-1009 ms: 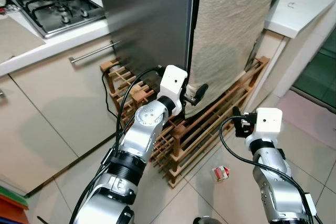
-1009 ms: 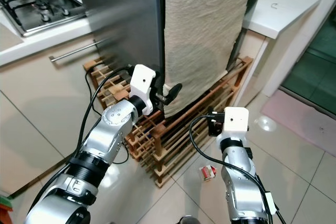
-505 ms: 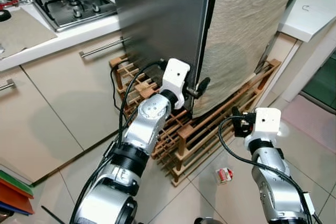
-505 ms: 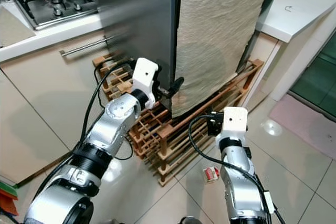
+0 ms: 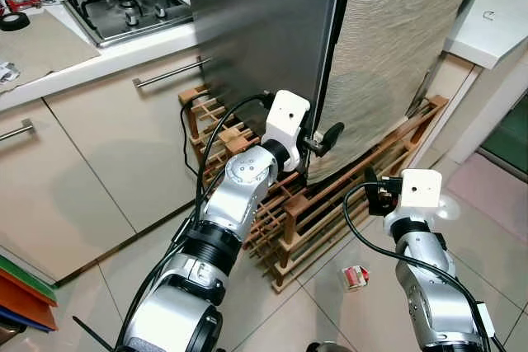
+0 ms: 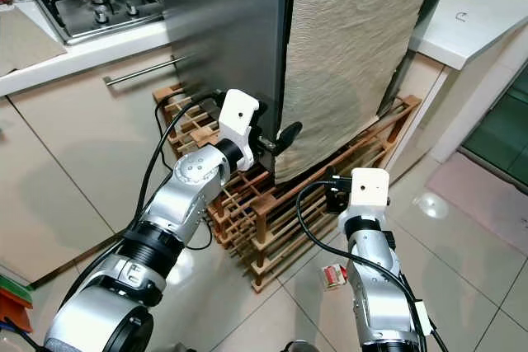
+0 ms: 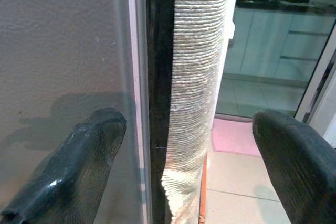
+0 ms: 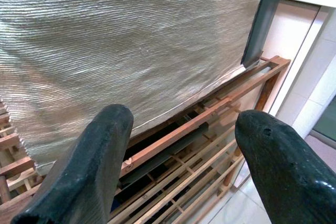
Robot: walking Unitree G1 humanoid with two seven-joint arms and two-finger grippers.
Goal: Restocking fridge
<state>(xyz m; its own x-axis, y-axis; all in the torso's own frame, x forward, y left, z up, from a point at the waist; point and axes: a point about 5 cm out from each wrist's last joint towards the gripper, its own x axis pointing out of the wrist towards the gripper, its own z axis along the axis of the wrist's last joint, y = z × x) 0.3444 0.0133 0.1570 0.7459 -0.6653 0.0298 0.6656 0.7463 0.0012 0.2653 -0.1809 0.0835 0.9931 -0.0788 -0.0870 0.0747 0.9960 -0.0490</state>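
Note:
The fridge (image 5: 264, 30) is a tall dark grey steel box standing on a wooden slatted rack (image 5: 363, 179). A beige cloth (image 5: 396, 47) hangs over its front. My left gripper (image 5: 322, 139) is open at the fridge's lower front corner. In the left wrist view its fingers (image 7: 79, 166) straddle the dark seam between the steel side (image 7: 63, 51) and the cloth (image 7: 199, 77). My right gripper (image 5: 371, 191) is open and holds nothing. It hovers lower, in front of the rack (image 8: 210, 129) and the cloth's hem (image 8: 131, 40).
A gas hob (image 5: 124, 6) sits on the counter to the left, above cream cabinets with bar handles (image 5: 169, 73). A white counter (image 5: 495, 22) stands at the right. A small red and white carton (image 5: 355, 276) lies on the tiled floor. Books (image 5: 16, 294) lie at the lower left.
The camera has shifted, so the fridge sits further right in view. My left gripper has edged closer to the fridge's corner seam. The right arm has held its pose.

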